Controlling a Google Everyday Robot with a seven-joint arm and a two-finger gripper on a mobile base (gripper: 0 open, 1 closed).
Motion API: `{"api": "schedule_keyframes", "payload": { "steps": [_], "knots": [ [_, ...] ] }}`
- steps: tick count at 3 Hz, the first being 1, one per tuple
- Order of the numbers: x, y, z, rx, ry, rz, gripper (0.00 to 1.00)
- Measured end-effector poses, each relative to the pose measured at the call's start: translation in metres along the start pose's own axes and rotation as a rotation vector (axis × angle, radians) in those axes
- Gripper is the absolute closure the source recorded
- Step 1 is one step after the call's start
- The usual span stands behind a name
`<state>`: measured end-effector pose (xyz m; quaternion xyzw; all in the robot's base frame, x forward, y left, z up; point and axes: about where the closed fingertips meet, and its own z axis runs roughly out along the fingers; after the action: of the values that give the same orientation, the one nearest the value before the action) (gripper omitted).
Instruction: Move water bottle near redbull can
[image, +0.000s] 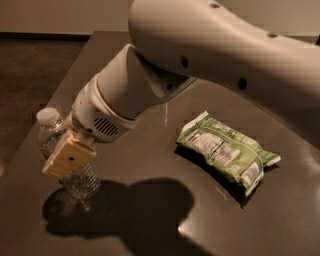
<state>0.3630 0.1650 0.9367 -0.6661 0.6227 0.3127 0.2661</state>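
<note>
water bottle (80, 179) at table's (285, 220) front-left corner, tilted, cap leaning left toward the edge. gripper (66, 158) closing around its middle, pale finger (70, 152) covering the label. green snack bag (225, 152) lies well apart to the right. arm (200, 55) fills the top, hiding table behind it.

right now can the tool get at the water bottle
Likely yes: the tool sits right at the water bottle, one pad across its middle, and the snack bag lies well off to the side.
</note>
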Motion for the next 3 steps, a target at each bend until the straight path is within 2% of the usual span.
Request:
{"api": "schedule_keyframes", "payload": {
  "steps": [1,2,3],
  "knots": [
    [0.006,-0.019,-0.032,0.017,-0.021,0.030,0.92],
    [0.013,-0.042,-0.066,0.070,-0.042,0.070,1.00],
    [0.015,-0.070,-0.096,0.138,-0.075,0.114,1.00]
  ]
}}
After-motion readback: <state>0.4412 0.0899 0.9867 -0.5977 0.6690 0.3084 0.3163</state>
